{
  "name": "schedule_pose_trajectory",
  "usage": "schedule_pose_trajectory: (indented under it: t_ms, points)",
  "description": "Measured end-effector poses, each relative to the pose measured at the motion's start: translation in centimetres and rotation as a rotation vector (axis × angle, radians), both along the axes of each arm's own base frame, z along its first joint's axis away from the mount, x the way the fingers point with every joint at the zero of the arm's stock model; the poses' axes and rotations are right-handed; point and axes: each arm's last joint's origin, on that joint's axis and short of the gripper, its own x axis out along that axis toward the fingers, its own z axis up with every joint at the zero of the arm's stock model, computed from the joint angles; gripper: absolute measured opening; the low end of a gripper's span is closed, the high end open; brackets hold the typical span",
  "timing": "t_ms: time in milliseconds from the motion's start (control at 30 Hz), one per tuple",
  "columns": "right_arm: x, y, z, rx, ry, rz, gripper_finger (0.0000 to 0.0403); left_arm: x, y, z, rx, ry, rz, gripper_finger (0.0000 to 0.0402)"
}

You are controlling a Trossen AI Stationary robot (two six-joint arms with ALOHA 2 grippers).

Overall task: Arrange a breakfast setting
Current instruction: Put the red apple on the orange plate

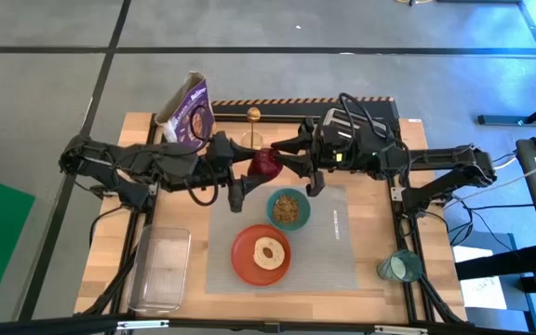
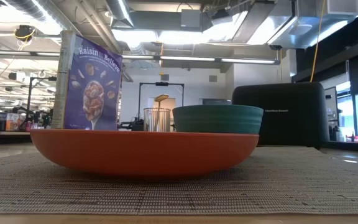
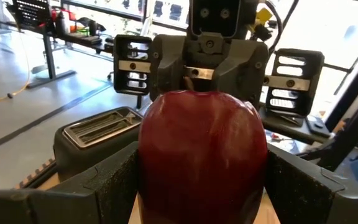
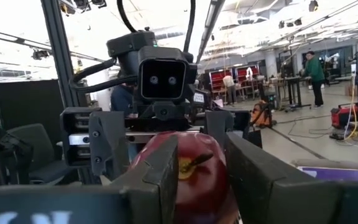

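Observation:
The dark red fruit (image 1: 266,164) is held in the air over the far edge of the grey placemat (image 1: 333,251), between my two grippers. My left gripper (image 1: 254,167) comes from the left and is shut on it. My right gripper (image 1: 285,158) comes from the right and is still closing on its other end. On the mat lie the orange plate (image 1: 246,268) with the bagel (image 1: 270,253) and the teal bowl (image 1: 274,199). The teal cup (image 1: 398,267) stands off the mat at the near right. The gold spoon (image 1: 254,115) stands in a wire holder at the back. My left gripper pinches the fruit's two broad sides (image 3: 151,168) between its two fingers (image 3: 114,186), coming level from the table's left. The fruit fills the gap and is lifted clear of the table. My right gripper has the fruit's stem end (image 4: 191,163) between its two fingers (image 4: 157,180), coming level from the table's right. The fingers hide the exact places of touch.
The black toaster (image 1: 366,119) stands at the back right, behind my right arm. A purple cereal box (image 1: 189,112) stands at the back left. The clear plastic tub (image 1: 161,270) lies at the near left. People show in the room beyond the table (image 4: 312,68).

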Motion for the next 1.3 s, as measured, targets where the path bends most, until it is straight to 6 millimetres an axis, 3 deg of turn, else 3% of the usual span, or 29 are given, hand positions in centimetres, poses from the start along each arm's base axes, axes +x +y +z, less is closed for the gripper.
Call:
schedule_pose_trajectory:
  t_ms: [367,700,1300]
  points:
    - [-0.04,0.03,0.02,-0.011,0.003,0.016,0.0009,0.02,0.37,0.01,0.007,0.0,0.043,0.0292]
    - [-0.03,-0.02,0.01,-0.013,0.004,-0.004,0.0004,0.0,0.45,0.01,0.019,0.0,0.078,0.0295]
    - [0.15,-0.01,-0.52,-0.01,0.052,-0.023,0.0001,0.0,0.2,-0.54,-0.053,0.04,-0.024,0.0362]
